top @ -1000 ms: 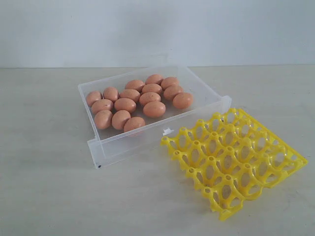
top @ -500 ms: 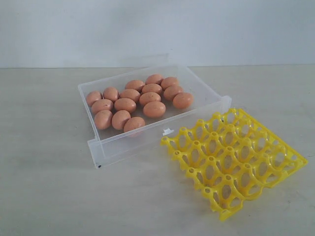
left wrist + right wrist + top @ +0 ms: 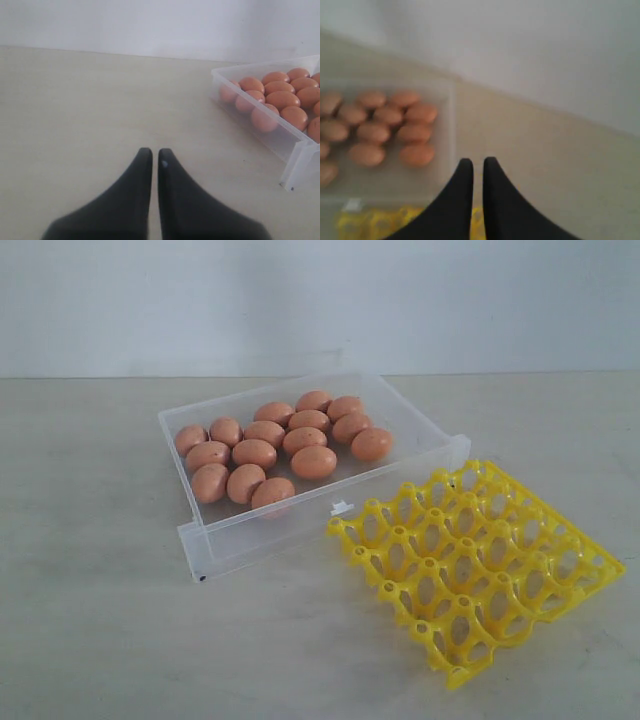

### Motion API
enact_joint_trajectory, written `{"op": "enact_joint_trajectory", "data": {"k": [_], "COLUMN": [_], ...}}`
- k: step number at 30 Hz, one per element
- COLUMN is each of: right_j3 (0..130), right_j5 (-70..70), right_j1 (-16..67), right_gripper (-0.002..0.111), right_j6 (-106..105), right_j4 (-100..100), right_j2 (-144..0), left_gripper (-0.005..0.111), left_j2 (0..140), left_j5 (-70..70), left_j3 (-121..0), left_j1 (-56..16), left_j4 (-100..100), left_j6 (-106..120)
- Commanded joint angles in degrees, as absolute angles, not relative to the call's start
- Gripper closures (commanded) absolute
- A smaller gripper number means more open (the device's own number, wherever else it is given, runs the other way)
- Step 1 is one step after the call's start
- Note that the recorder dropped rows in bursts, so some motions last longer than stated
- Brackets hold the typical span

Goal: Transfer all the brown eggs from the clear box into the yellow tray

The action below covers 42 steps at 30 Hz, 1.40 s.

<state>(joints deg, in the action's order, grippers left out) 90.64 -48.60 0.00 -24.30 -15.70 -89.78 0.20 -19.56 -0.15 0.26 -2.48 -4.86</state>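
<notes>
Several brown eggs lie together in the clear box at the middle of the exterior view. Beside it to the right lies the yellow tray, its cups bare. Neither arm shows in that view. In the left wrist view my left gripper is shut and holds nothing, over bare table, with the clear box and its brown eggs off to one side. The right wrist view is blurred: my right gripper is shut and holds nothing, above the yellow tray near the clear box and brown eggs.
A pale table carries everything, with a plain white wall behind it. A small white latch tab sticks out from the box's front wall toward the tray.
</notes>
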Motion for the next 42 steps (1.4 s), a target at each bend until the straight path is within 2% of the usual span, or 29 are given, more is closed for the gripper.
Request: {"op": "enact_joint_trajectory", "data": {"k": [1, 4, 9, 13, 18, 20, 25, 27, 33, 42], "right_j3": [103.37, 105.32, 105.32, 105.32, 105.32, 105.32, 105.32, 105.32, 105.32, 105.32], "right_j5": [-69.96, -69.96, -69.53, -62.84, -57.24, -56.62, -54.31, -51.8, -43.74, -40.92], "right_j1": [0.73, 3.71, 10.81, 15.75, 18.0, 17.98, 17.98, 17.98, 18.9, 19.14], "right_gripper": [0.107, 0.107, 0.107, 0.107, 0.106, 0.099, 0.061, 0.053, 0.053, 0.053], "right_j6": [-35.64, -38.98, -59.57, -76.1, -77.05, -77.05, -77.05, -77.83, -85.46, -86.08], "right_j4": [-29.79, -32.45, -27.49, -20.6, -18.46, -18.22, -18.19, -18.84, -24.82, -25.5], "right_j2": [-103.28, -109.2, -115.69, -120.13, -124.81, -126.02, -126.2, -125.95, -128.1, -131.01], "left_gripper": [0.103, 0.103, 0.103, 0.103, 0.103, 0.103, 0.103, 0.103, 0.103, 0.103], "left_j2": [0.0, 0.0, 0.0, 0.0, 0.0, 0.0, 0.0, 0.0, 0.0, 0.0], "left_j5": [-19.35, -19.35, -19.35, -19.35, -19.35, -19.35, -19.35, -19.35, -19.35, -19.35], "left_j3": [0.0, 0.0, 0.0, 0.0, 0.0, 0.0, 0.0, 0.0, 0.0, 0.0], "left_j1": [0.43, 0.43, 0.43, 0.43, 0.43, 0.43, 0.43, 0.43, 0.43, 0.43], "left_j4": [-2.34, -2.34, -2.34, -2.34, -2.34, -2.34, -2.34, -2.34, -2.34, -2.34], "left_j6": [-4.93, -4.93, -4.93, -4.93, -4.93, -4.93, -4.93, -4.93, -4.93, -4.93]}}
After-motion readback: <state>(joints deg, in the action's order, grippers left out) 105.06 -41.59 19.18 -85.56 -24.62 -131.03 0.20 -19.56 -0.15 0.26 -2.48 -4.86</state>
